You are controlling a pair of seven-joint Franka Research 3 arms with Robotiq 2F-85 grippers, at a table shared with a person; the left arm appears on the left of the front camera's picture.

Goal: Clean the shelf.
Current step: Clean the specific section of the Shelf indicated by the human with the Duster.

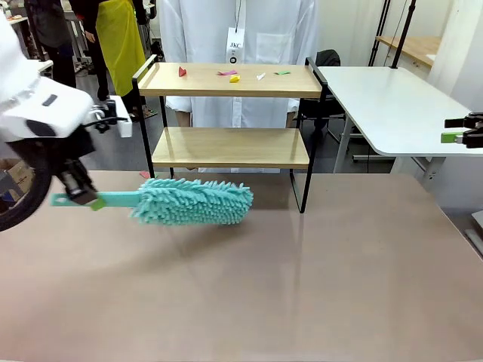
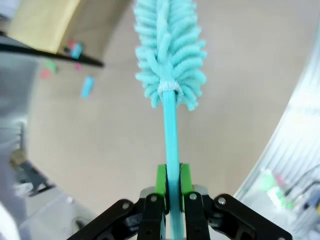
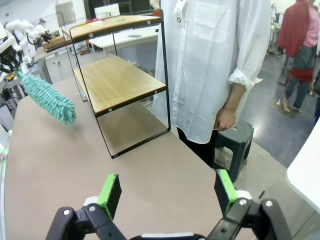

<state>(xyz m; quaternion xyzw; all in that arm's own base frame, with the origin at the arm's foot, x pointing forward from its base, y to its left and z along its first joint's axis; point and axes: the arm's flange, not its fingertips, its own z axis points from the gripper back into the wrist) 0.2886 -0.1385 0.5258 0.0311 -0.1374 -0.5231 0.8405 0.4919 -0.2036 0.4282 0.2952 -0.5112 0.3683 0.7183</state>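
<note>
Shelf point(image 1: 230, 147): stands at the far middle of the brown table point(image 1: 339, 271), two wooden boards in a black frame. Lower board bare. Top board strewn with small paper scraps point(image 1: 235, 78): red, pink, yellow, white, green. Judging from that, step in hand: bringing the duster up to the top board for a sweep.

To do it well:
- Lift the fluffy head clear of the raised left side rail before moving in.
- Lay it flat on the board and sweep along the length in one direction.
- Push the scraps toward an open long edge, not into the rails.
- Keep the pressure light; looks like a light rack, likely to slide or tip under a hard push.
- Mind the person in the white coat point(image 1: 241, 30), standing just behind the shelf.

Teal duster point(image 1: 194, 201): hangs roughly level, near and left of the shelf, with the head just in front of the lower board's left end and well below the top board.

Left gripper point(image 1: 89, 197): clamped on the end of the thin handle, green pads point(image 2: 160, 179) pressed to either side of it. Sits left of the shelf and apart from it, lower than the top board.

Right gripper point(image 1: 453, 129): at the far right edge of the scene, well apart from the shelf, fingers spread wide with nothing between. Faces the shelf's end and the person beside it.
</note>
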